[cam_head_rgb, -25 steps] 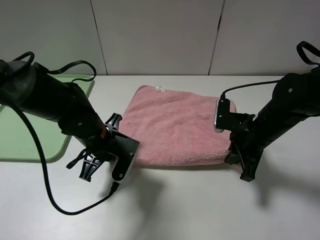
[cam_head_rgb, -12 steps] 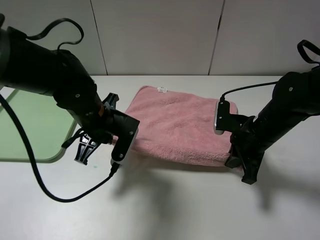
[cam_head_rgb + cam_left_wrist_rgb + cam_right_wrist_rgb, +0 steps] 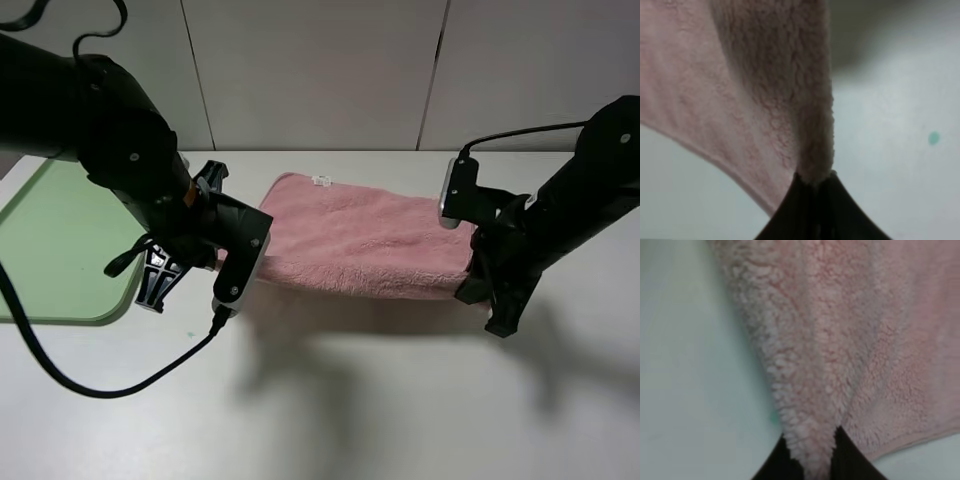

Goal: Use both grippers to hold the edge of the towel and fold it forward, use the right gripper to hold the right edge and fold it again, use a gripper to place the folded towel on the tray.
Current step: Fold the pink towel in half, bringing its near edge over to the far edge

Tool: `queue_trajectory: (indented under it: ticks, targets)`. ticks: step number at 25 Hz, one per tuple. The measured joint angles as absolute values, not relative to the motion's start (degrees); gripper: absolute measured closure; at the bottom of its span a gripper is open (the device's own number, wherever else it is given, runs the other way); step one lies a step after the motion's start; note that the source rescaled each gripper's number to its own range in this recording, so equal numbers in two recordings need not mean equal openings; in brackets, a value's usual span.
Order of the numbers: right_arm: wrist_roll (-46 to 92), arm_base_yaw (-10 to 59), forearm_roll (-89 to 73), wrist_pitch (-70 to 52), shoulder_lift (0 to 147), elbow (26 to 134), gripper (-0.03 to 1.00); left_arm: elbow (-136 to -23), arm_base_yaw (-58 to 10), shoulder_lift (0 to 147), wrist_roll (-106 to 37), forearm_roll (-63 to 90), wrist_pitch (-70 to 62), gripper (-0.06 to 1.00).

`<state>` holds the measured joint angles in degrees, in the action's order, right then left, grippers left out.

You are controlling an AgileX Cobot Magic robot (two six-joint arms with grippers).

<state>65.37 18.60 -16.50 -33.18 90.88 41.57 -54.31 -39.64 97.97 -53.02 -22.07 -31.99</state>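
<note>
1. Position of the towel [image 3: 360, 245]: it stretches between the two grippers. Its near side is raised off the table [image 3: 400, 400] above a shadow [image 3: 330, 320], and its far side lies on the table beyond them.
2. On one end the left gripper [image 3: 815, 182] is clenched on a bunched fold of the towel. Its wrist view shows black jaws pinched together with pink pile rising straight from their tips.
3. On the other end the right gripper [image 3: 812, 447] is clamped the same way. A thick roll of pile is squeezed between its two dark jaws.
4. A thin stitched hem [image 3: 920, 440] runs along the cloth just beside the right gripper's jaws.
5. A light green tray [image 3: 60, 240] lies flat on the table on the outer side of the left gripper, apart from the towel. The left arm partly covers it.
6. A small white label [image 3: 321, 180] sits on the towel's far side, away from both grippers and nearer the left one.
7. A tiny green speck [image 3: 933, 138] marks the table near the left gripper.
</note>
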Motion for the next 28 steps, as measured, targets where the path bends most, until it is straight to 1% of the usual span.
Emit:
queue_trajectory:
  ticks: [8,17,28]
  targets:
    - [63.6,18.6,-15.68,-35.47,84.06,41.57,0.97,-54.31,-43.38,95.17,-52.29,-22.51,-35.82,0.94]
    - [60.8,18.6,-15.21,-38.78,79.88,41.57,0.97,-54.31,-47.73,92.24,-45.91,-25.53,-39.7,0.94]
    - [57.65,18.6,-15.51,-41.88,72.57,41.57,0.97,-54.31,-50.7,86.89,-40.05,-28.45,-43.8,0.94]
